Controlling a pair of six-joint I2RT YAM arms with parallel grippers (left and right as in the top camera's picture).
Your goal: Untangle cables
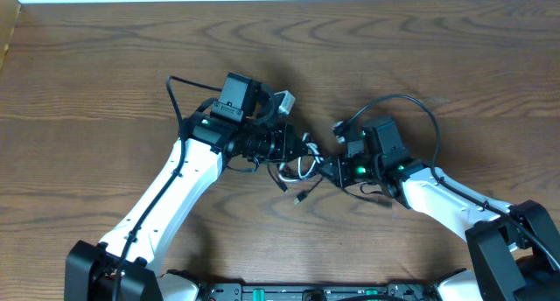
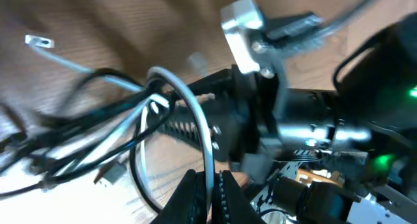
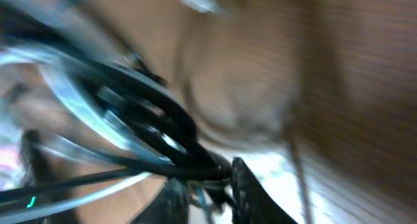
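Cables (image 1: 300,168): we are seeing a knot held up off the counter (image 1: 105,65) mid-scene. In the overhead view the robot's own hardware is covering parts of it.

The left end effector (image 2: 210,193) is pinching the white cable (image 2: 194,110), with its fingertips closed tight on the loop. Black strands are crossing under that loop, and we are failing to tell them apart. A silver plug (image 2: 39,40) is lying at the far left of the left wrist view.

The right end effector (image 3: 207,185) is sitting narrow around the black cables (image 3: 153,110). Heavy blur is smearing this view, so we cannot tell whether it is actually gripping.
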